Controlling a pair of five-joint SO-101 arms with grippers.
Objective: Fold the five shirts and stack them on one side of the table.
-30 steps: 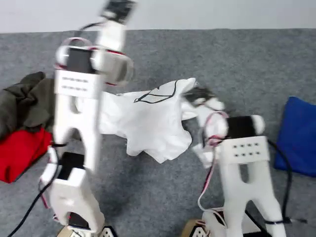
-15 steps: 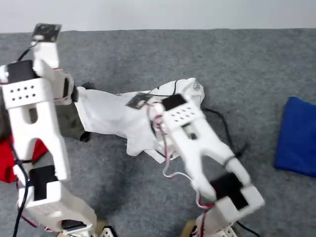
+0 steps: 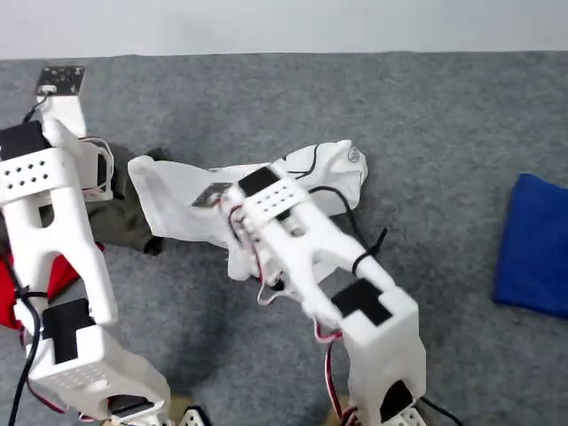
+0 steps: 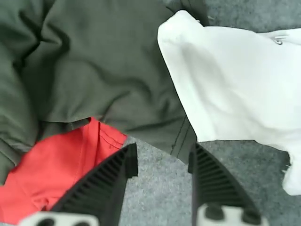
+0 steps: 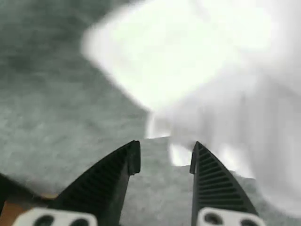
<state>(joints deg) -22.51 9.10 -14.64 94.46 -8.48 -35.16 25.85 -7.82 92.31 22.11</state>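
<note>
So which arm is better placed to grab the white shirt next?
Probably right: the right pincer hangs open over the edge of the white shirt, while the left pincer sits off it, by the olive shirt.

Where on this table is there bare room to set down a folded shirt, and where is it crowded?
Bare table lies between the white shirt and the blue shirt, and along the far edge beyond the white shirt. Crowded: the olive shirt and red shirt lie heaped together, the white shirt's edge overlapping the olive one.
</note>
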